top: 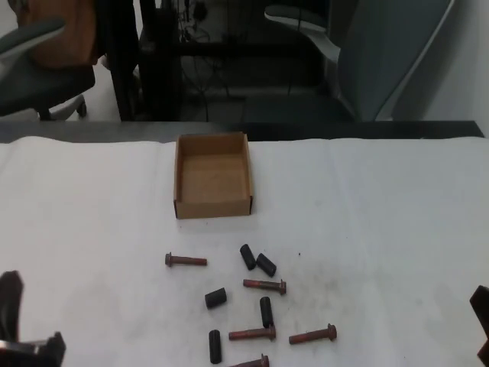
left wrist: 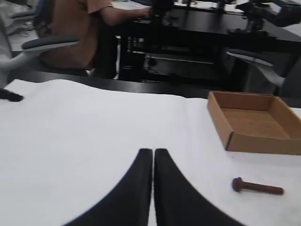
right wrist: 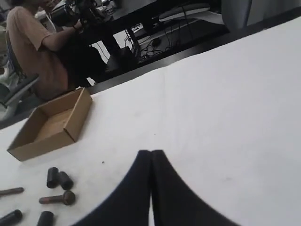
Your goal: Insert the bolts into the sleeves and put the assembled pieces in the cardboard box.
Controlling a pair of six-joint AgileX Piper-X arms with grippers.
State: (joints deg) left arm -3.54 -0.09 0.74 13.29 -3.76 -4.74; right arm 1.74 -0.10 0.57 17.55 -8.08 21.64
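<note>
Left pincer [left wrist: 153, 153] closed tight and empty above the white table [top: 397, 229], right pincer [right wrist: 151, 154] likewise closed on nothing, cardboard box [top: 212, 206] open-topped at mid table, loose bolts [top: 186, 261] and black sleeves [top: 216, 298] scattered just on the arms' side of the box, none assembled

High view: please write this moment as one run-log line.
stage: not started | box: no pieces inside | bolts, sleeves: loose, none joined | left tool: shut, holds nothing | right tool: shut, holds nothing

The edge cuts off one bolt [top: 254, 361].
</note>
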